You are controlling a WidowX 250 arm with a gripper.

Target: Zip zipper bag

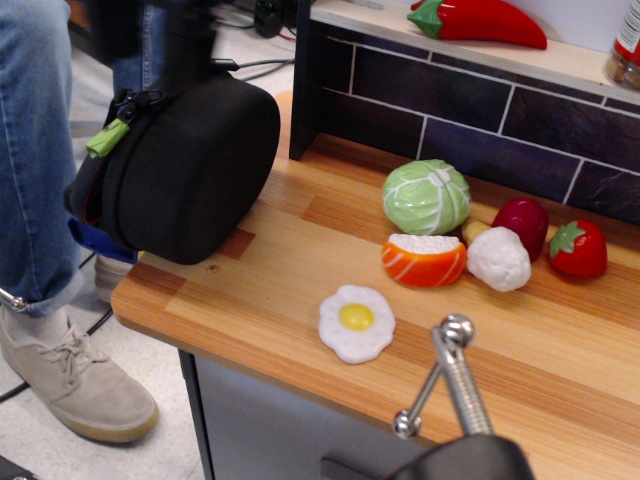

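The zipper bag (pixel 190 160), a large black rounded case, stands on its edge at the left end of the wooden counter (pixel 290 270), partly overhanging it. Its green pull tab (pixel 107 137) sits at the upper left of the zipper, and a sliver of red lining shows along the left seam. My gripper (pixel 185 45) is a dark motion-blurred shape right above the bag's top, at the upper left of the view. The blur hides how its jaws stand.
Toy foods lie to the right: cabbage (pixel 427 196), salmon piece (pixel 424 260), cauliflower (pixel 498 259), strawberry (pixel 577 250), fried egg (pixel 356 322). A red chili (pixel 480 20) lies on the shelf. A person's legs (pixel 40 150) stand left of the bag. A metal bar (pixel 452 375) is in front.
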